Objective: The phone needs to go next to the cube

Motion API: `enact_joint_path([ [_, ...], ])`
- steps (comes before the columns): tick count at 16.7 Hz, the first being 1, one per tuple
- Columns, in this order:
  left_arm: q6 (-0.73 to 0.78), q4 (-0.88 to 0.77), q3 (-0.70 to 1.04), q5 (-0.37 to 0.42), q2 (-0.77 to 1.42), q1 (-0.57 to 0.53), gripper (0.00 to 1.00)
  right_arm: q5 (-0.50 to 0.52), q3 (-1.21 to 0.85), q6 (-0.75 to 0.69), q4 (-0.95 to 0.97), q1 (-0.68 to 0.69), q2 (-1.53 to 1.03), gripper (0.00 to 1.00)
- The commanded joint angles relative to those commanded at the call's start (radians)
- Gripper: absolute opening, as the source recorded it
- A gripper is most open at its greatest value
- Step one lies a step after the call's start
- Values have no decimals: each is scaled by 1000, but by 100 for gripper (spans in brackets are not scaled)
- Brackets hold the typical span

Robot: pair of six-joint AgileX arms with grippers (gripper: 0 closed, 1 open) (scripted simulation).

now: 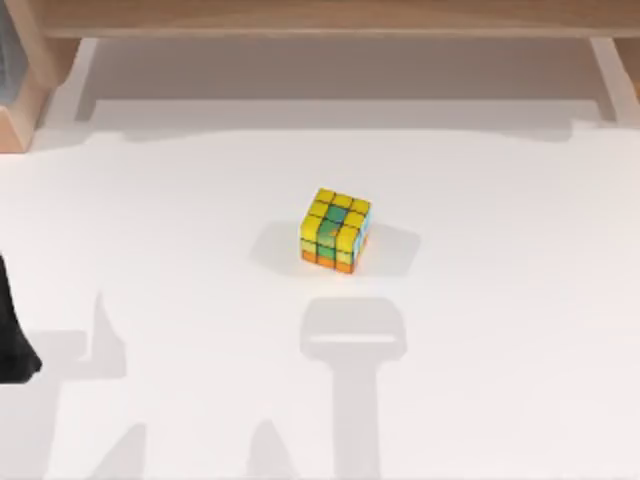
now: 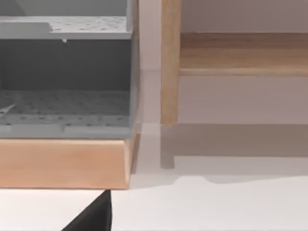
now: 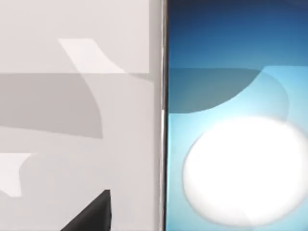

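Observation:
The cube [image 1: 335,231] stands alone near the middle of the white table [image 1: 520,300], with yellow squares, a green centre strip, an orange bottom row and a light blue side. The phone [image 3: 236,125] is very close in the right wrist view, its bright blue screen carrying a white blur and its pale edge running beside the table surface. A black part of my right gripper [image 3: 91,216] shows next to that edge. My left arm [image 1: 12,345] is parked at the table's left edge, and a black part of its gripper [image 2: 94,216] shows in the left wrist view.
A wooden shelf frame [image 1: 320,20] runs along the back of the table. At the back left stands a wooden-based grey rack [image 2: 65,96] with a wooden post [image 2: 169,62] beside it. A rectangular shadow [image 1: 352,335] lies just in front of the cube.

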State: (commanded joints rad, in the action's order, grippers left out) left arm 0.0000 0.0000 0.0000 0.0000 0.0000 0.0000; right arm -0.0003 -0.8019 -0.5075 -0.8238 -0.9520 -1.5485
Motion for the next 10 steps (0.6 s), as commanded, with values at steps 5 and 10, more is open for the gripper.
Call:
enact_joint_path([
  [5, 0, 0, 0, 0, 0, 0, 100, 0, 53, 1, 123, -2, -67, 100],
  [10, 0, 0, 0, 0, 0, 0, 100, 0, 81, 1, 182, -3, -102, 100],
])
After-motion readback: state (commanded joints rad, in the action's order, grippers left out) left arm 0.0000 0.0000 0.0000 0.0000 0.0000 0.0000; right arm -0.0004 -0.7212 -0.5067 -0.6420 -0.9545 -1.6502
